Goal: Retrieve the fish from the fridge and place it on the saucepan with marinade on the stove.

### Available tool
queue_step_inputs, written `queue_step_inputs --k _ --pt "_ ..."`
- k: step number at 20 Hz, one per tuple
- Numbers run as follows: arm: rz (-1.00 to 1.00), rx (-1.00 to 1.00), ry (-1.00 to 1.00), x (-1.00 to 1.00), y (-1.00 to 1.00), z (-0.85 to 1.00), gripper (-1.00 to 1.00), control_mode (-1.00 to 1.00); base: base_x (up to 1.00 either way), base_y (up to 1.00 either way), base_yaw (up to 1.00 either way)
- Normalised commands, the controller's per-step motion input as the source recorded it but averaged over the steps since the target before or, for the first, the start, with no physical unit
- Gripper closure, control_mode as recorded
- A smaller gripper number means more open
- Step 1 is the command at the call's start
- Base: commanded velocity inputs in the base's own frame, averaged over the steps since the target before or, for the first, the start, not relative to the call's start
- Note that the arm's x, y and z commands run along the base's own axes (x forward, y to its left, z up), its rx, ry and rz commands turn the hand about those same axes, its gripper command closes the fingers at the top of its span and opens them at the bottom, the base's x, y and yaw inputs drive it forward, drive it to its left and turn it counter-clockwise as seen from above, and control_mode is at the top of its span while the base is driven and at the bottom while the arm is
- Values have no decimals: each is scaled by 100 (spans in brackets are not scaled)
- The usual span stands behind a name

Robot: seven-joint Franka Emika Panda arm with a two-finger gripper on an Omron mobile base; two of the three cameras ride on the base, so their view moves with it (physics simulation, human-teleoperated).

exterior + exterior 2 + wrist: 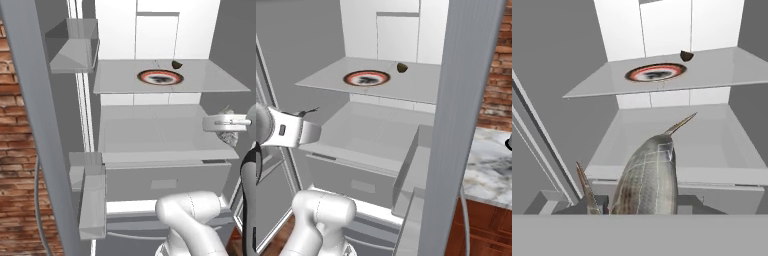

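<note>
The fridge (120,145) stands open in front of me, with a white interior and glass shelves. My gripper (228,131) hangs at the right side of the middle compartment, just outside its front edge, shut on the fish (647,180). The fish is slim and silvery-grey, and its pointed end (682,122) aims into the fridge. In the left base view the fish (229,138) shows as a grey patch under the white hand. Its thin tip (309,110) sticks out above the hand in the right base view. The saucepan, the marinade and the stove are out of view.
On the upper glass shelf (215,82) sit a reddish-brown round dish (160,76) and a small dark lump (176,64). The bottom drawer (165,182) lies below. Door bins (92,200) flank the left side. A marble counter (491,165) lies beyond the right door (466,100).
</note>
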Motion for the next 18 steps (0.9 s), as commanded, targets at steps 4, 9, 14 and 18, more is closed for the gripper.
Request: queue_step_inputs --k 4,9,14,18 --pt "0 0 0 0 0 0 100 100 -62 -3 0" --pt "0 0 0 0 0 0 100 100 -73 0 0" --pt "0 0 0 0 0 0 100 100 -81 0 1" --pt "0 0 0 0 0 0 100 100 -74 0 6"
